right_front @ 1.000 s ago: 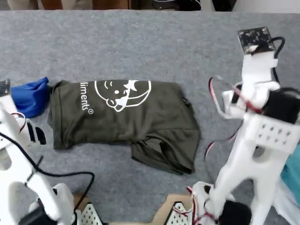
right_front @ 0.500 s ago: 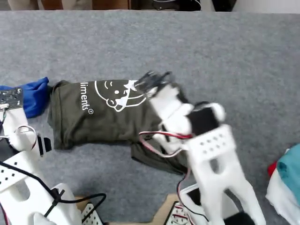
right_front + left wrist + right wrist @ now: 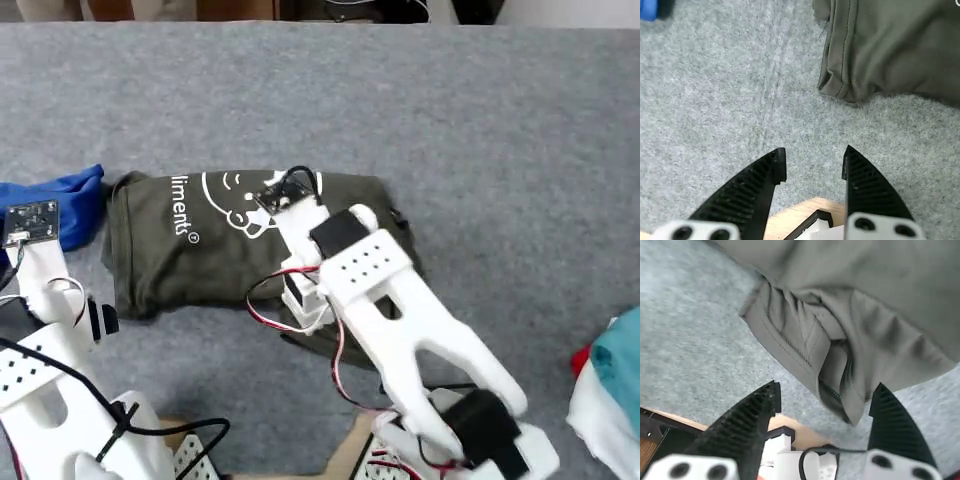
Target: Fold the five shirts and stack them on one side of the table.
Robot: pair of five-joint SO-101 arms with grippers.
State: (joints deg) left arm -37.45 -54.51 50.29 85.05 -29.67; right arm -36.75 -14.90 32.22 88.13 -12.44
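Olive shirt (image 3: 200, 255) with a white print lies print-side up near the middle of the grey-covered bench (image 3: 480, 120). It is laid out as a rough rectangle whose long side runs left to right. The edge nearest the arm bases is uneven. At the near right corner the cloth is bunched into several loose folds, and a stitched hem shows there.

The right arm (image 3: 400, 320) runs diagonally from its base at the near edge across the right half of the shirt, covering part of the print. The right gripper (image 3: 827, 389) sits over the bunched corner. Its fingers (image 3: 747, 422) are spread wide, one on either side of the folds, and they grasp nothing. Whether the tips touch the cloth cannot be told.

The left arm (image 3: 45, 330) stands at the near left of the bench. The left gripper (image 3: 814, 151) hangs over bare grey covering, near the shirt's near left corner but apart from it. Its fingers are parted by a moderate gap with nothing between them.

A blue shirt (image 3: 65, 205) lies crumpled just beside the left end of the olive shirt. A heap of garments (image 3: 612, 385) in teal, white and red lies at the right edge of the bench, well apart from the olive shirt. A tan board (image 3: 350, 432) shows at the near edge between the two arm bases.
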